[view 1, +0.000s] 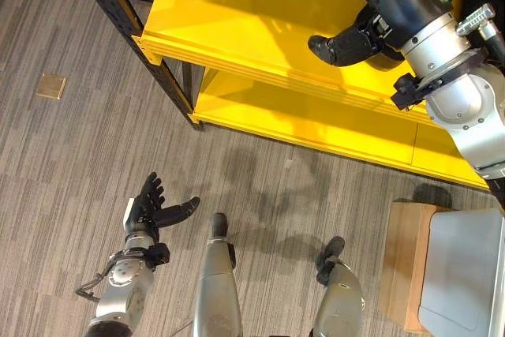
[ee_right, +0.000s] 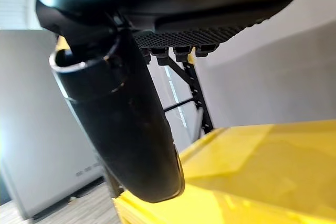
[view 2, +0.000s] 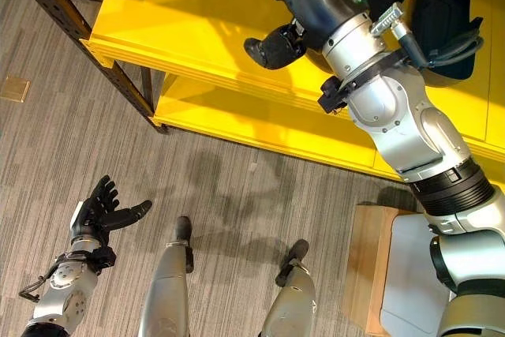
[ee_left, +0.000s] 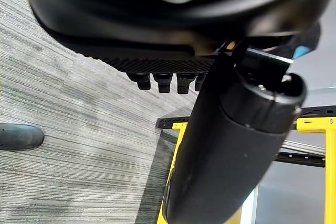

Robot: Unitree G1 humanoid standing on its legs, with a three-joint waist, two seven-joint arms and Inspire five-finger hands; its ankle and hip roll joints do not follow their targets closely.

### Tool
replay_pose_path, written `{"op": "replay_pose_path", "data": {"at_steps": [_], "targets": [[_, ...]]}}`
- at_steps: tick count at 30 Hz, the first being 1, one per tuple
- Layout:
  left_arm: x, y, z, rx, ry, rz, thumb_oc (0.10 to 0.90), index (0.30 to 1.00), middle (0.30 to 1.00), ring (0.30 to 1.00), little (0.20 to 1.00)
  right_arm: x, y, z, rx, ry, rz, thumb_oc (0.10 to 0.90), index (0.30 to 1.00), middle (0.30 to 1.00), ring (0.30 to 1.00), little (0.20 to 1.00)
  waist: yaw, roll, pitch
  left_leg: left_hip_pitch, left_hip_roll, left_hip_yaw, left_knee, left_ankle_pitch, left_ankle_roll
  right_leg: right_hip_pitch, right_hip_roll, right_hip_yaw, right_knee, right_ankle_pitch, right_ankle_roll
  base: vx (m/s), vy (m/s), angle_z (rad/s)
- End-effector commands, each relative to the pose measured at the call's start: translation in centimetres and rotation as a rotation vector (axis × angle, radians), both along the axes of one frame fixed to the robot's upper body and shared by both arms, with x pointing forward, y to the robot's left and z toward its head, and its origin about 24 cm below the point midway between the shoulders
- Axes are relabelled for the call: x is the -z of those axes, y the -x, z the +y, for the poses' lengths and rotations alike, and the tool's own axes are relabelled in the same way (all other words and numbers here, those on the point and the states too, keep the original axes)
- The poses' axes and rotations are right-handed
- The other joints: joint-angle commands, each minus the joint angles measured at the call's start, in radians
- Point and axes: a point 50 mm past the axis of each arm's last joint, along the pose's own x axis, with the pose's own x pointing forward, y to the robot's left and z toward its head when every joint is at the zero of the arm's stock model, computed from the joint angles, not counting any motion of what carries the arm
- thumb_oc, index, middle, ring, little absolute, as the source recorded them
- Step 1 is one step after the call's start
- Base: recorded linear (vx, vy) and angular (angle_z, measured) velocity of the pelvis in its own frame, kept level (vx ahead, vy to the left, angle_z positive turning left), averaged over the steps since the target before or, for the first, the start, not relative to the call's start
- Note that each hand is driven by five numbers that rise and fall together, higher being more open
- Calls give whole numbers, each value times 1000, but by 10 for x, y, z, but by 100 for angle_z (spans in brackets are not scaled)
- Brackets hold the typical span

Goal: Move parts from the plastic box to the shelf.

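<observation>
- Left eye view: the left hand [view 1: 154,209] hangs low over the grey wood-patterned floor [view 1: 71,155], palm inward, its fingers spread and straight and its thumb out to the side, with nothing in it.
- A small tan square plate [view 1: 51,85] lies set into the floor, well apart from that hand.
- A dark perforated post [view 1: 130,25] slants up at the corner of the yellow shelf [view 1: 237,21], which has an upper board and a lower board [view 1: 316,124] below it.
- The right hand [view 1: 347,43] reaches over the upper board, its thumb pointing across the yellow surface; in the right wrist view its fingers [ee_right: 178,52] run straight past the thumb, holding nothing.
- Two dark parts [view 2: 442,13] rest at the back of the upper board, just beyond the right arm.
- At the lower right a pale grey plastic box [view 1: 465,274] sits on a light wooden stand [view 1: 402,266], beside the shelf's lower board.
</observation>
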Motion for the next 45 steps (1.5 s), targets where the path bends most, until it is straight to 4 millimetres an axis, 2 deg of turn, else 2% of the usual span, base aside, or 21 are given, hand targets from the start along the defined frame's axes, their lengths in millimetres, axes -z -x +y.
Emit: {"op": "replay_pose_path", "data": {"at_steps": [1,2,3,4,7,8,10,11,12,13,17,22,31,36,43,44,45], "targets": [[-16,5,5,-17,-43,-98,900,1000,1000,1000,1000,-50,17,-15,-33,-193,-197,900,1000,1000,1000,1000,19,13,-68,130,-12,61,-80,-68,32,-9,23,68,199,-36,87,61,-15,-1],[-15,5,4,-15,-44,-96,900,1000,1000,1000,1000,-50,16,-18,-27,-217,-189,900,1000,1000,1000,1000,17,13,-68,130,-11,62,-80,-67,32,-9,22,69,199,-36,87,-78,12,-2],[-15,5,4,-13,-45,-97,900,1000,1000,1000,1000,-50,16,-19,-26,-218,-190,900,1000,1000,1000,1000,19,10,-65,121,-14,71,-80,-45,40,-14,16,56,191,-21,70,0,0,0],[-14,4,3,-7,-45,-91,900,1000,1000,1000,1000,-46,9,-29,-3,-283,-166,900,1000,1000,1000,1000,16,14,-69,131,-11,63,-81,-67,31,-9,24,70,198,-36,87,0,0,0],[-14,3,1,3,-46,-92,900,1000,1000,1000,1000,-41,1,-40,15,-363,-133,900,1000,1000,1000,1000,14,18,-69,132,-10,63,-79,-67,30,-10,23,70,199,-38,86,-8,-5,0],[-14,3,1,4,-47,-93,900,1000,1000,1000,1000,-41,1,-41,15,-364,-134,900,1000,1000,1000,1000,15,15,-65,122,-13,73,-79,-45,38,-15,17,58,190,-23,69,-79,7,-1],[-13,3,1,6,-47,-86,900,1000,1000,1000,1000,-40,-3,-48,23,-423,-120,900,1000,1000,1000,1000,15,16,-66,121,-13,72,-76,-45,37,-16,17,60,192,-24,68,-11,-11,0],[-12,3,0,14,-50,-80,900,1000,1000,1000,1000,-36,-8,-57,34,-499,-99,900,1000,1000,1000,1000,15,22,-70,129,-10,61,-74,-66,29,-11,23,72,201,-40,85,0,0,0],[-12,2,0,21,-48,-80,900,1000,1000,1000,1000,-37,-10,-60,33,-527,-95,900,1000,1000,1000,1000,17,21,-67,120,-12,70,-77,-44,37,-15,17,59,192,-28,67,62,-28,-1],[-10,3,0,21,-45,-75,900,1000,1000,1000,1000,-36,-12,-63,28,-565,-88,900,1000,1000,1000,1000,19,25,-70,131,-9,62,-75,-68,28,-9,24,71,202,-46,85,0,0,0],[-8,2,-2,37,-42,-65,900,1000,1000,1000,1000,-36,-24,-72,10,-731,-50,900,1000,1000,1000,1000,25,34,-72,131,-9,61,-73,-67,27,-10,22,71,204,-47,85,15,-4,-1],[-10,0,-3,51,-44,-69,900,1000,1000,1000,1000,-44,-34,-70,-35,-863,-30,900,1000,1000,1000,1000,35,44,-75,134,-11,62,-85,-61,25,-10,22,68,199,-45,85,0,0,0],[-10,0,-2,51,-44,-65,900,1000,1000,1000,1000,-65,-43,-59,-95,-967,-14,900,1000,1000,1000,1000,45,54,-79,135,-20,59,-98,-55,24,-11,20,70,202,-34,88,0,0,0],[-10,-1,-3,58,-43,-65,900,1000,1000,1000,1000,-68,-46,-56,-132,-1030,2,900,1000,1000,1000,1000,48,56,-81,136,-23,57,-104,-52,26,-12,20,72,203,-30,90,4,-2,1],[-12,-4,-5,62,-49,-71,900,1000,1000,1000,1000,-70,-50,-63,-107,-1094,6,900,1000,1000,1000,1000,49,61,-80,134,-29,58,-100,-53,28,-20,20,76,212,-38,88,0,-2,4],[-13,-5,-5,62,-48,-75,900,1000,1000,1000,1000,-69,-51,-64,-101,-1098,8,900,1000,1000,1000,1000,48,60,-76,123,-31,67,-100,-31,36,-27,14,66,205,-24,71,-81,12,1],[-13,-5,-5,64,-50,-75,900,1000,1000,1000,1000,-68,-52,-66,-79,-1099,7,900,1000,1000,1000,1000,48,61,-75,122,-33,67,-96,-32,36,-29,14,69,209,-27,69,-80,12,1]]}}
